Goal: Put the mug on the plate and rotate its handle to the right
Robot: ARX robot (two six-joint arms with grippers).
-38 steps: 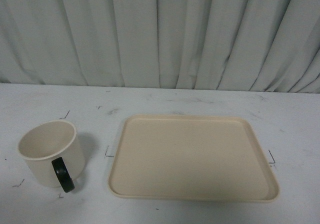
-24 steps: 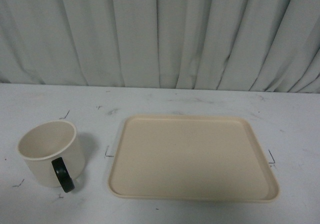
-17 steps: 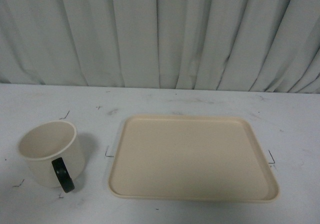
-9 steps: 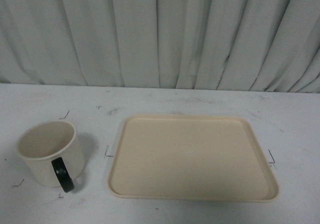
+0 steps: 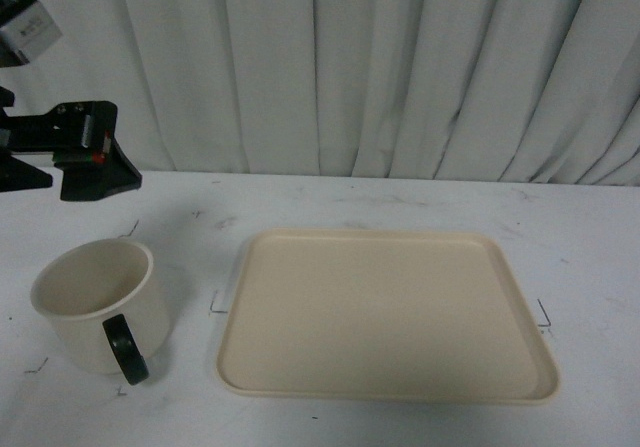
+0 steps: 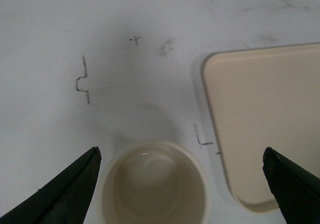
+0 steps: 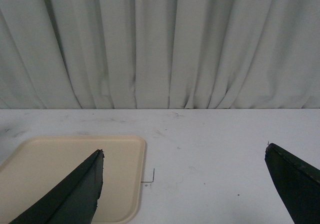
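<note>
Front view: the mug (image 5: 95,307) stands upright on the table (image 5: 400,202), left of the plate (image 5: 385,312), with a gap of bare table between them, so not on it yet. The handle (image 5: 127,347) points toward the near side, slightly right. The left gripper (image 5: 80,172) hangs in the air at the far left, above and beyond the mug, well apart from it and touching nothing. Its black fingers look parted, but the spread is hard to judge from here. The table is white and scuffed, with small pen marks around the plate's corners and near the mug. A pale pleated curtain (image 5: 350,67) closes the far side. Left wrist view: looking down, the left gripper (image 6: 181,151) is wide open and empty, with both black fingers (image 6: 65,194) spread far apart. The mug (image 6: 155,184) is seen from above between them, closer to one finger, touching neither, and its inside is empty. A rounded corner of the plate (image 6: 270,124) lies beside the mug, with a pen mark (image 6: 202,136) between the two. Bare table (image 6: 100,33) with another pen mark (image 6: 82,78) lies beyond. Right wrist view: the right gripper (image 7: 184,154) is also spread wide and holds nothing. Its fingers (image 7: 70,194) frame the table (image 7: 215,134). A corner of the plate (image 7: 75,169) shows partly behind one finger, with a small mark (image 7: 150,176) just off its edge. The curtain (image 7: 160,43) fills the far half.
</note>
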